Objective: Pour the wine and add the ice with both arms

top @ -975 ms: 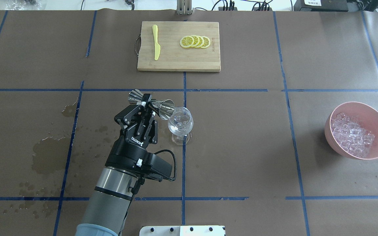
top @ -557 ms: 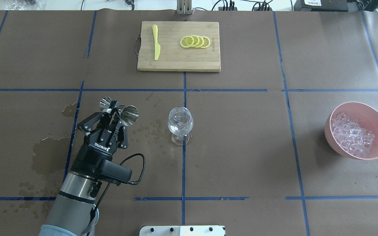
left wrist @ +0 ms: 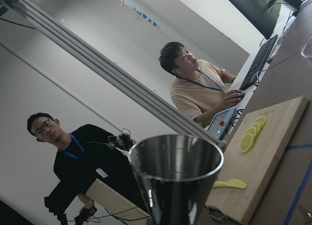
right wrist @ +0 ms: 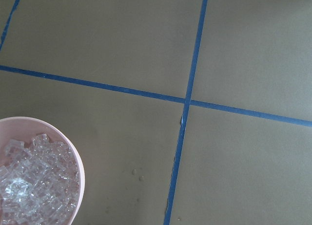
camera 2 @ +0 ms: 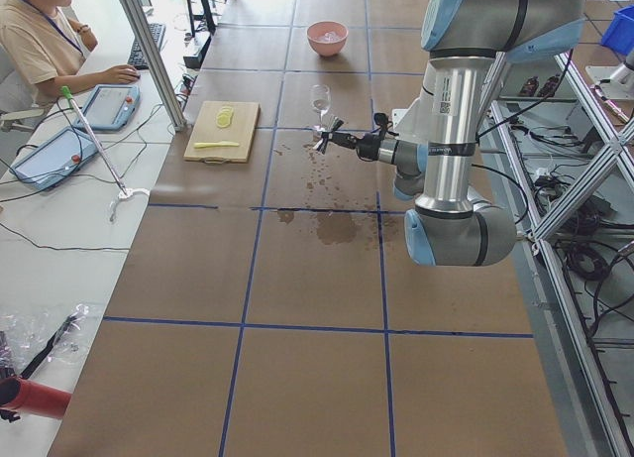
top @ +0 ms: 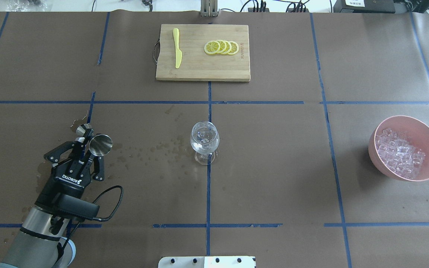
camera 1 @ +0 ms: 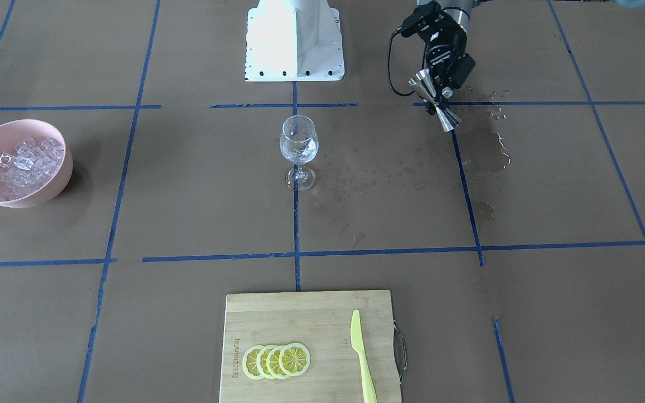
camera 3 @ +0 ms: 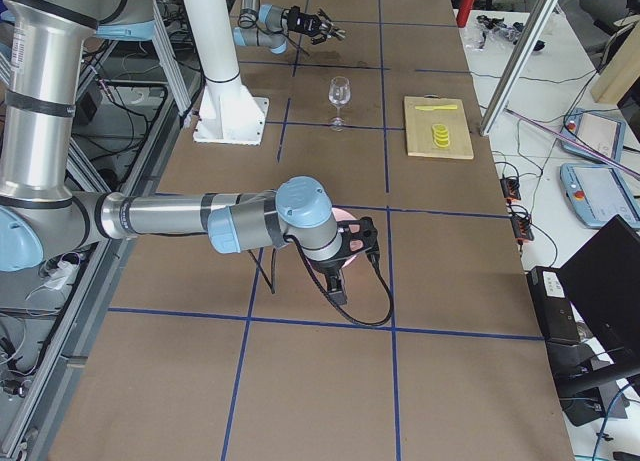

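Observation:
My left gripper (top: 86, 141) is shut on the waist of a steel double-ended jigger (top: 101, 145), held tilted above the wet paper left of the wine glass (top: 204, 139). The front-facing view shows the same jigger (camera 1: 420, 84) in that gripper (camera 1: 435, 102). The glass (camera 1: 299, 146) stands upright at the table's middle with a little clear liquid in it. The ice (top: 400, 152) is heaped in a pink bowl (top: 374, 156) at the far right. My right gripper (camera 3: 355, 243) hangs over that bowl; it is open. Its wrist view shows the ice (right wrist: 29, 181) at the lower left.
A wooden cutting board (top: 203, 70) at the far side carries lemon slices (top: 222, 47) and a yellow knife (top: 177, 48). Wet spots (top: 151, 149) and a large damp stain (top: 54, 171) mark the paper. The white pedestal (camera 1: 294, 39) stands at the robot's edge. A person (camera 2: 40, 31) sits beyond the table.
My left gripper has carried the jigger left and back toward the robot, away from the glass rim where it was tipped. The glass and bowl have not moved.

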Robot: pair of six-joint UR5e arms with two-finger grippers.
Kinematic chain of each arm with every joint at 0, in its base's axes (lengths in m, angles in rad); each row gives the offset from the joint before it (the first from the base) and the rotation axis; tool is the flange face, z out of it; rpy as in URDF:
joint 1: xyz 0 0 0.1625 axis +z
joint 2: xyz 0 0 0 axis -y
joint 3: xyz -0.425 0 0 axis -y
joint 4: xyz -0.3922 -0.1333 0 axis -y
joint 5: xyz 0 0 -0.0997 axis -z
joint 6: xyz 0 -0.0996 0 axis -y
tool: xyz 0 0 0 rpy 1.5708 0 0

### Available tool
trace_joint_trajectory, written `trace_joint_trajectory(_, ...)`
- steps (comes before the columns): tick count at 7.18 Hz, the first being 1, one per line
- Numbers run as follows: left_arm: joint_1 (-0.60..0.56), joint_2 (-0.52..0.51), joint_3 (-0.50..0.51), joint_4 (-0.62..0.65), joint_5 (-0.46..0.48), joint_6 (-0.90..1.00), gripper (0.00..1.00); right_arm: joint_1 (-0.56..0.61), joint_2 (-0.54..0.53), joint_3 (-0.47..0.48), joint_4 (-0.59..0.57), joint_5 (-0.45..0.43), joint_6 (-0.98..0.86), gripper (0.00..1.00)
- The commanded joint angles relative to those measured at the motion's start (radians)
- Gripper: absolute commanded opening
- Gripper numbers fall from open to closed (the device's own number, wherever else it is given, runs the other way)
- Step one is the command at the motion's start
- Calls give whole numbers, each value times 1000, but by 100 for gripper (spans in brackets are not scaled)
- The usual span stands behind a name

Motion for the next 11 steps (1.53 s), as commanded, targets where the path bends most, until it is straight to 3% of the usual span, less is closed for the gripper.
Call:
trace_joint_trajectory(1, 56, 147, 0, -180, 0, 0, 0, 1, -1, 0, 0, 0, -1, 100)
trace_joint_trajectory(3, 69, 185, 11, -280, 3, -47, 0, 1, -1, 8, 0, 0, 0, 100)
trace_joint_trajectory(5, 166, 231, 14, -402, 2, -107, 0, 1, -1, 8, 0, 0, 0, 100)
trace_joint_trajectory(6, 258, 231, 12, -446, 3, -288, 0, 1, 0, 11, 0, 0, 0, 100)
trace_joint_trajectory(8, 363, 231, 12, -456, 17, -643, 0, 1, 0, 14, 0, 0, -1, 100)
trace_joint_trajectory(11, 405, 231, 6, -460, 139, -695, 0, 1, 0, 16, 0, 0, -1, 100)
